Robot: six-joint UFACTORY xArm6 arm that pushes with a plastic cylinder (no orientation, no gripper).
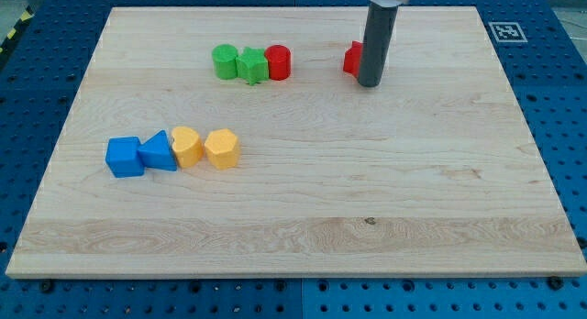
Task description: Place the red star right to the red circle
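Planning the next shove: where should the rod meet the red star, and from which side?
No grasp here, only pushing. The red star sits right of the red circle, partly hidden behind my tip. To close the gap, I'd likely contact its right face and push toward the view's left.

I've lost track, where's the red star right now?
The red star sits near the view's top, right of centre, partly hidden behind my tip, well right of the red circle.

Bright, even light on the wooden board [303, 200], soft short shadows under blocks, sharp focus, no glare
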